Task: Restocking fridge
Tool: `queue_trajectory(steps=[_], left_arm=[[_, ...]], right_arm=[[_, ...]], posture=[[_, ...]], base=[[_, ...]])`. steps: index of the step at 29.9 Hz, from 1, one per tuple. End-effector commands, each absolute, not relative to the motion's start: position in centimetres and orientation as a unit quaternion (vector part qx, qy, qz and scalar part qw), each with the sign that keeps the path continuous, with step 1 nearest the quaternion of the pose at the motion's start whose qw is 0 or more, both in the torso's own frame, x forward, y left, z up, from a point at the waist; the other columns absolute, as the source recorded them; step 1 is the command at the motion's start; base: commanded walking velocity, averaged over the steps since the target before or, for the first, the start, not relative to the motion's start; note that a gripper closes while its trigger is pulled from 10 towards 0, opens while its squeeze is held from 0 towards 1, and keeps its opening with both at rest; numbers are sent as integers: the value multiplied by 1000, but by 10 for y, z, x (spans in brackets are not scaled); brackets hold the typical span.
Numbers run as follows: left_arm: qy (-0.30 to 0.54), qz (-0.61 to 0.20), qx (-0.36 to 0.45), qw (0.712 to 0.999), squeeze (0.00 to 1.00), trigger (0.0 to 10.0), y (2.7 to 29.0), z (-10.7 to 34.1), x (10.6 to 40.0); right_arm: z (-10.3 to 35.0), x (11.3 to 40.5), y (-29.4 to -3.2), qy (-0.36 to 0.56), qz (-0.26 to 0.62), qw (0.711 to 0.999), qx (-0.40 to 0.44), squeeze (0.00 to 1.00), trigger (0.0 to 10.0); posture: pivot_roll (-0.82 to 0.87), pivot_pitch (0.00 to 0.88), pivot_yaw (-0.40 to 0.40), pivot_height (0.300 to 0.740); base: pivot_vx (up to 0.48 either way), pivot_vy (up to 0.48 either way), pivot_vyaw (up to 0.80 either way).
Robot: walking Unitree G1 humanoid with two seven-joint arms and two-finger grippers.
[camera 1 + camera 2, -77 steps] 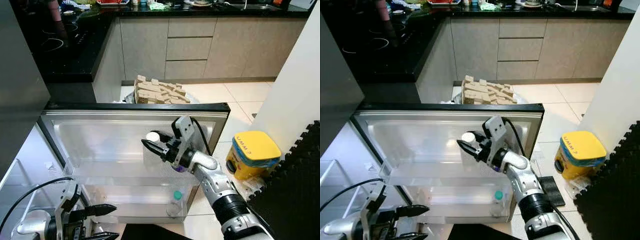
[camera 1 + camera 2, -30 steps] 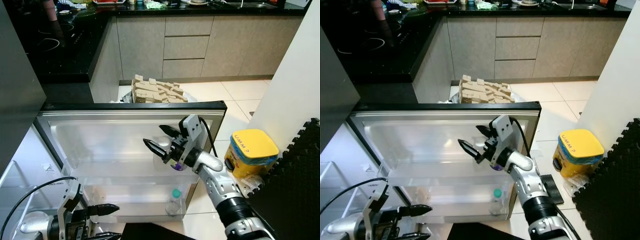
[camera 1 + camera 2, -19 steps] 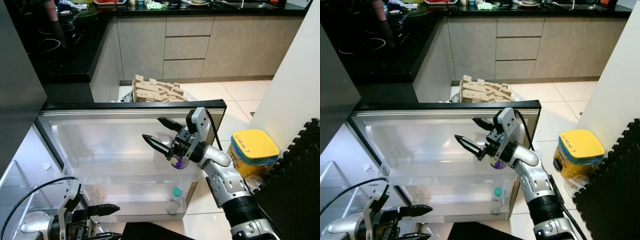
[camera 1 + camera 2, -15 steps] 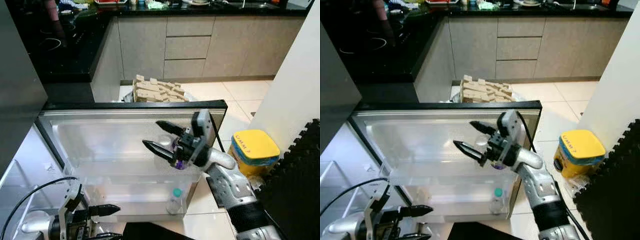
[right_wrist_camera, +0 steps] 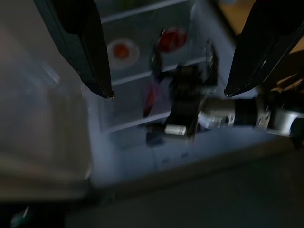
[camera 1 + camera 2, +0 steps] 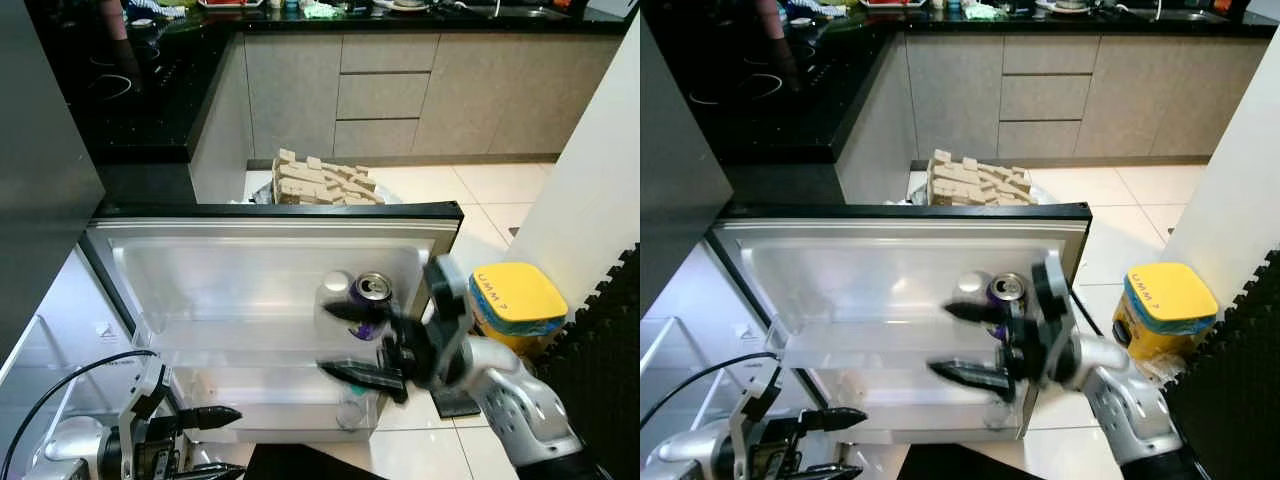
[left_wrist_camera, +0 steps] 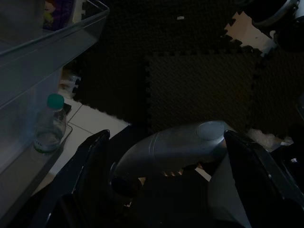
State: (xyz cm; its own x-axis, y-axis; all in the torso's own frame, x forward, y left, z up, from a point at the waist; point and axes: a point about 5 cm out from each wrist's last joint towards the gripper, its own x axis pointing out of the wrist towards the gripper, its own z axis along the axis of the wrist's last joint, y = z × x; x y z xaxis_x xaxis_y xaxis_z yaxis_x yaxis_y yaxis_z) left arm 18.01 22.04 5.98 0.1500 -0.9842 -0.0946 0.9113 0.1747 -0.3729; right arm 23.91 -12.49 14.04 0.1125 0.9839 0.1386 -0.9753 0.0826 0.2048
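The can (image 6: 370,303) stands upright in the fridge door's (image 6: 250,270) upper shelf, beside a white-capped bottle (image 6: 335,300). The right gripper (image 6: 350,345) hangs just in front — fingers spread, empty. The left gripper (image 6: 205,440) sits low, also spread.

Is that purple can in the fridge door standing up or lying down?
Standing up. The can sits in the door shelf with its silver top facing upward.

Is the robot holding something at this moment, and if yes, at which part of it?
Nothing is held. The right gripper is open in front of the fridge door shelf, apart from the purple can. The left gripper is open and empty, low down.
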Motion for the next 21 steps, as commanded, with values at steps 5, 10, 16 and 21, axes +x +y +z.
queue_trajectory(steps=[5, 10, 16, 21], left_arm=[[168, -637, -111, 744, 0, 10000, 222, 59, 178], [167, -639, -110, 743, 0, 10000, 222, 60, 179], [166, -640, -109, 742, 0, 10000, 222, 60, 179], [166, -640, -110, 742, 0, 10000, 221, 59, 178]], right_arm=[[93, 224, -143, 141, 645, 745, 92, 0, 10000], [54, 212, -168, 235, 600, 761, 74, 0, 10000], [16, 203, -198, 321, 513, 795, 48, 0, 10000], [-16, 190, -220, 380, 418, 823, 50, 0, 10000]], posture=[[36, 0, -11, 740], [37, 0, -10, 740], [37, 0, -10, 740], [36, 0, -11, 740]], base=[[0, 0, 0], [0, 0, 0], [0, 0, 0], [0, 0, 0]])
